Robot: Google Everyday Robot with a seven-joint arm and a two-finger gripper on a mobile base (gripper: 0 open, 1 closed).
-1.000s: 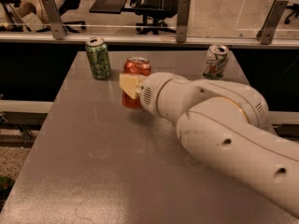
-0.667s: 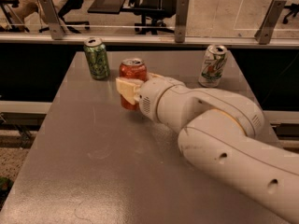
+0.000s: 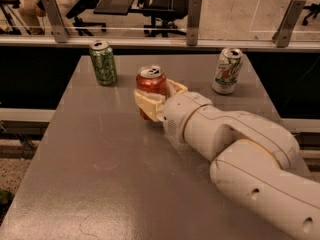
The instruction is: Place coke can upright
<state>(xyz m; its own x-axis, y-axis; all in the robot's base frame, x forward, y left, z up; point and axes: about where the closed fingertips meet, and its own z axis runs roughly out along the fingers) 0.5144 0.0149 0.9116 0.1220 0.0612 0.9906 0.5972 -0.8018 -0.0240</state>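
Claw (image 3: 158, 93) opens around upright coke can (image 3: 151, 80), arm (image 3: 240, 139) reaching low across table (image 3: 95, 179).

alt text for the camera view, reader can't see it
The robot's gripper opens around an upright red coke can on a grey table, its white arm entering from lower right. A green can stands back left, a white can back right.

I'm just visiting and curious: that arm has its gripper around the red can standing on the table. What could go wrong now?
The gripper is opening around the upright coke can, so a careless pull-back might tip it. The green can stands nearby on the table; a sideways swing of the arm could knock it over.
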